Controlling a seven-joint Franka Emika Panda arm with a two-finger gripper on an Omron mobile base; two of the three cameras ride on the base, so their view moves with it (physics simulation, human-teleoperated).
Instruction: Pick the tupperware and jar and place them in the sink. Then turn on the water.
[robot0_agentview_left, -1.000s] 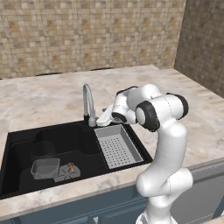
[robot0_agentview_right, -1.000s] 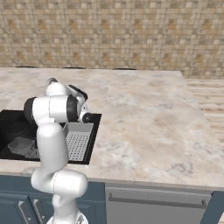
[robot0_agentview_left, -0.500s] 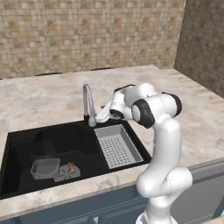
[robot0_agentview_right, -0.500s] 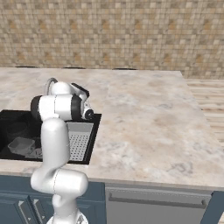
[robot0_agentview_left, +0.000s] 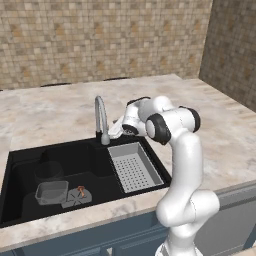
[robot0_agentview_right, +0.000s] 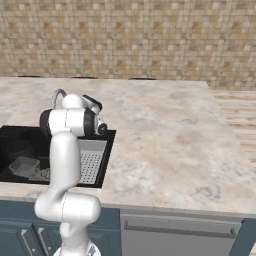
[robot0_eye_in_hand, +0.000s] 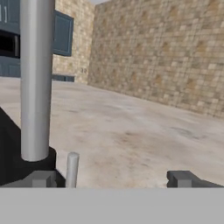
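Gripper (robot0_eye_in_hand: 111, 177) nearer tap (robot0_agentview_left: 101, 120), fingers (robot0_eye_in_hand: 186, 178) apart

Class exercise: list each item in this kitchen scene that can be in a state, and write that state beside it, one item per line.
Tupperware: upright in the sink, lidless.
Jar: upright in the sink, behind the tupperware.
Tap: no water running.
Claw: open, holding nothing, at the tap's base.
Strainer tray: seated in the sink's right side.

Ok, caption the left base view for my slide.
Open gripper beside the tap; tupperware and jar in the sink.
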